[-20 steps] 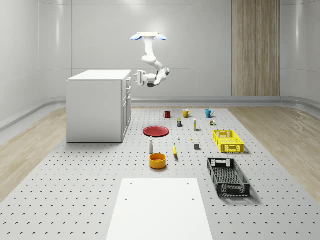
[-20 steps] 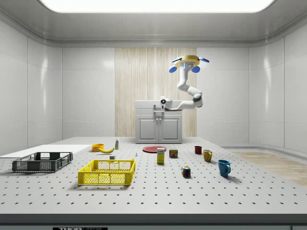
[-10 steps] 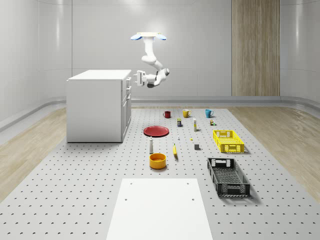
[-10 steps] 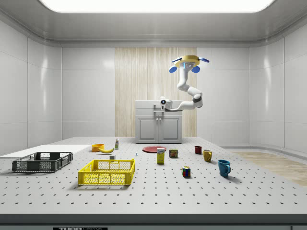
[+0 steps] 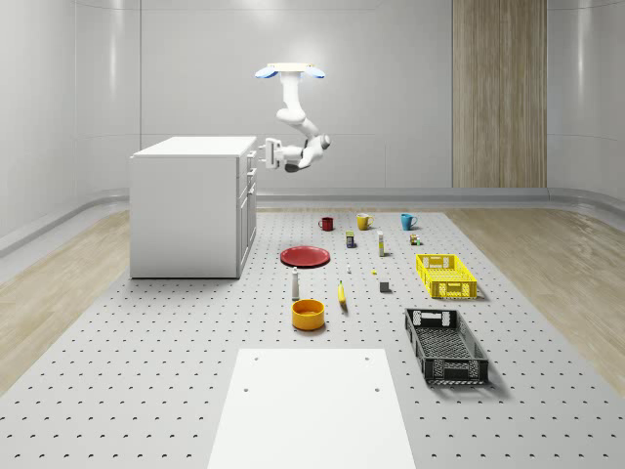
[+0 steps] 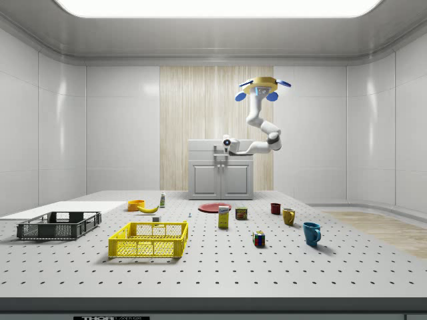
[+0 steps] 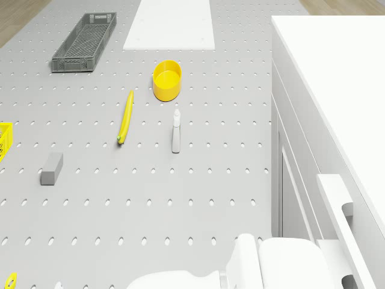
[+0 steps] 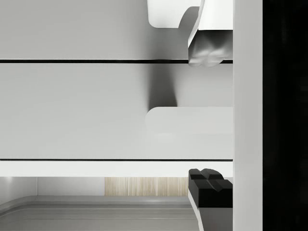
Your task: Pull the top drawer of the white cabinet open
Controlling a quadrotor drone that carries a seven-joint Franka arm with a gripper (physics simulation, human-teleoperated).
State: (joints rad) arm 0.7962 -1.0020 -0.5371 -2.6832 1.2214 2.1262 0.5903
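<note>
Hovers aloft on the drone (image 5: 290,70), arm (image 5: 298,122) hanging down, elbow bent, wrist turned level. Holds the gripper (image 5: 265,152) sideways, fingers (image 8: 209,187) spread apart, one high and one low in the wrist view.

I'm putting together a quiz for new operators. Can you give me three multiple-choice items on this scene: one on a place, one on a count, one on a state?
1. Where is the claw?
A. at the front of the white cabinet's top drawer
B. touching the table
C. lying on the cabinet's top

2. How many mugs stand on the table?
A. one
B. three
C. five

3. The drone is:
A. landed on the table
B. resting on the cabinet
C. hovering in the air

Answers: 1 A, the claw faces the drawer's handle; 2 B, red mug, yellow mug, blue mug; 3 C, nothing is under it but air.
</note>
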